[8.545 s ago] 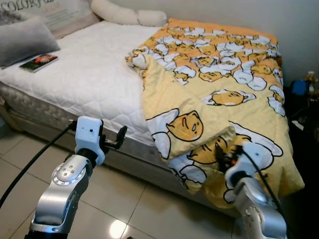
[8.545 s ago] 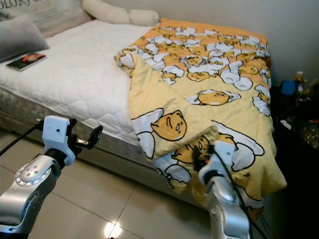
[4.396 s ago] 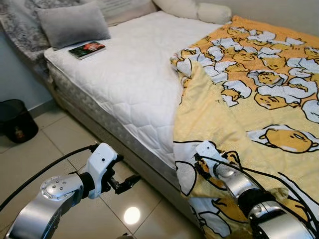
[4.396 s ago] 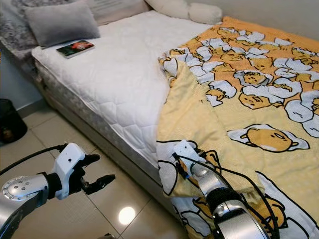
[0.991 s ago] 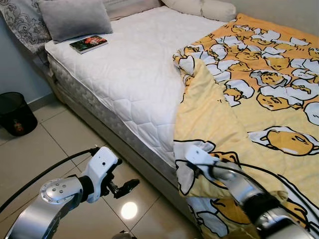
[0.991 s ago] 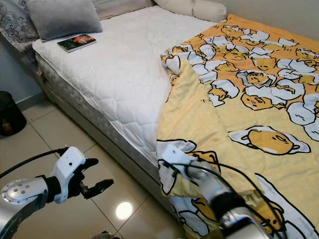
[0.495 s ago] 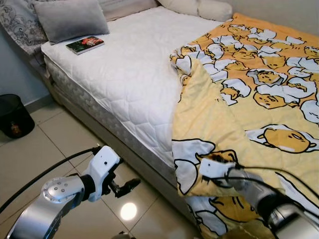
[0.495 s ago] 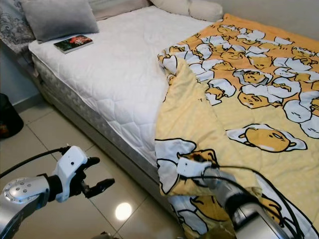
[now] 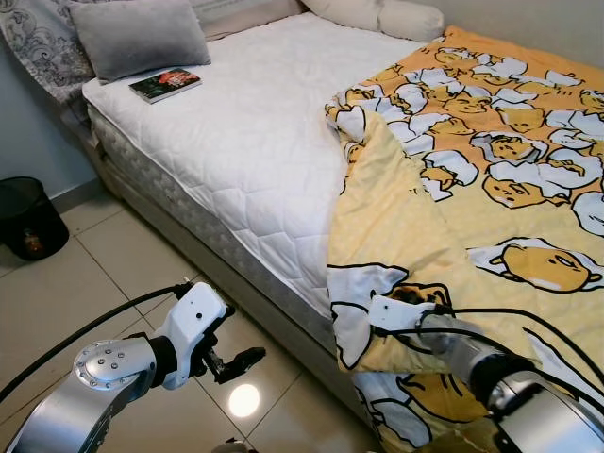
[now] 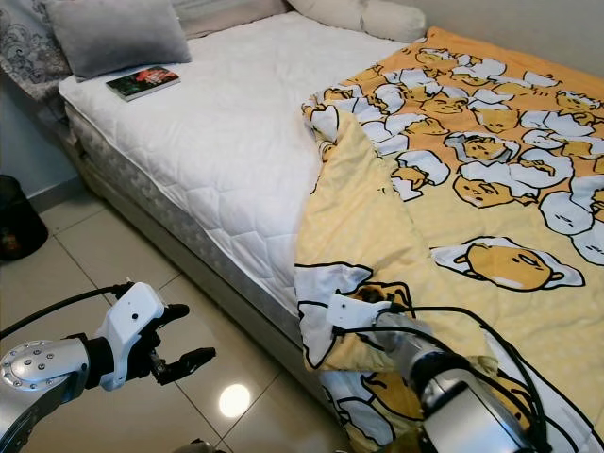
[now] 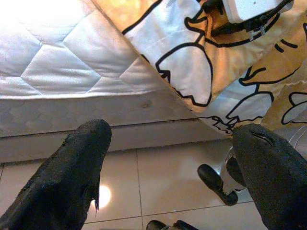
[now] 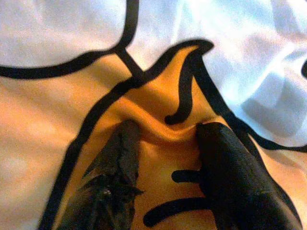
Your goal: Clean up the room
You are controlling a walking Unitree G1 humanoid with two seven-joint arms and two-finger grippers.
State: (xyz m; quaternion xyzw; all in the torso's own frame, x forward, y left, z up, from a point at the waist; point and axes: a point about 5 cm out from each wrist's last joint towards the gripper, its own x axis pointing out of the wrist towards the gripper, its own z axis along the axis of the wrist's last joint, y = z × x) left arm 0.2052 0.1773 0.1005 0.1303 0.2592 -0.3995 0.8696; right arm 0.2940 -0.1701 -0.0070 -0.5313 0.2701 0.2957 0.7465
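A yellow and orange cartoon-print blanket (image 9: 472, 189) covers the right half of the bed, its left edge folded back to show the pale yellow underside. The lower corner hangs over the bed's side. My right gripper (image 9: 408, 300) sits at that folded lower corner. In the right wrist view its fingers (image 12: 122, 143) press into the orange fabric standing apart, with the cloth not pinched between them, so it is open on the blanket. My left gripper (image 9: 231, 354) hangs open over the tiled floor beside the bed, holding nothing; in the left wrist view its fingertips (image 11: 88, 143) stand wide apart.
The bare white quilted mattress (image 9: 236, 142) takes up the left half of the bed. A book (image 9: 165, 85) and a grey pillow (image 9: 142, 36) lie near its head, with white bolsters (image 9: 377, 17) behind. A black bin (image 9: 28, 219) stands on the floor at left.
The view has shifted slightly. My right gripper stays on the blanket corner with little movement. My left gripper has dropped a little lower over the floor.
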